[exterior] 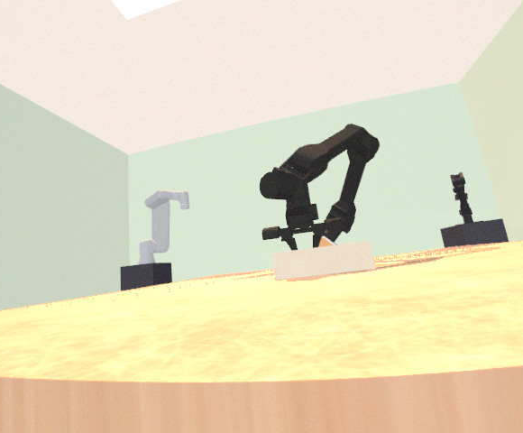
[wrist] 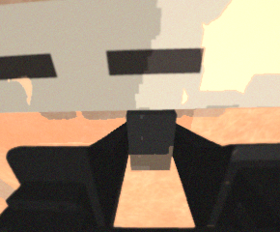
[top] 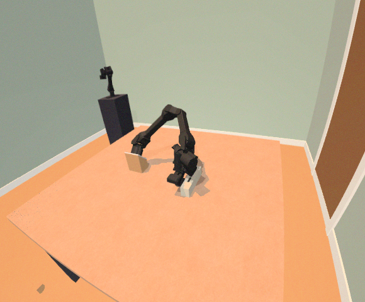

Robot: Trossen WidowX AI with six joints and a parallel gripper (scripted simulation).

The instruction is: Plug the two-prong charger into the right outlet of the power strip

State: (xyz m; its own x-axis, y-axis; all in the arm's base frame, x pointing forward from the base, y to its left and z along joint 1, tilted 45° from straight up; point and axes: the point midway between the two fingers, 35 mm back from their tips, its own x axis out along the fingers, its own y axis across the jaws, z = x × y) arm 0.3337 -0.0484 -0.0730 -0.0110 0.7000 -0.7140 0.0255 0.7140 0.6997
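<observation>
From the top view, we see the gripper [top: 180, 179] down on the power strip [top: 189, 187], centre frame. In the exterior view, the strip sits mid-frame. In the wrist view, we pinch the charger [wrist: 151, 139] by its flanks; it looks small, rigid and light, lower centre.

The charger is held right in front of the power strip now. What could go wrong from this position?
1. In the wrist view the charger, clamped in the gripper, meets the power strip below its dark slots. The prongs are hidden, so they may press on the face instead of entering.
2. A tilted push may let only one prong enter, and the shutter would probably stay closed.
3. The strip lies loose on the table and may slide if pushed.
</observation>
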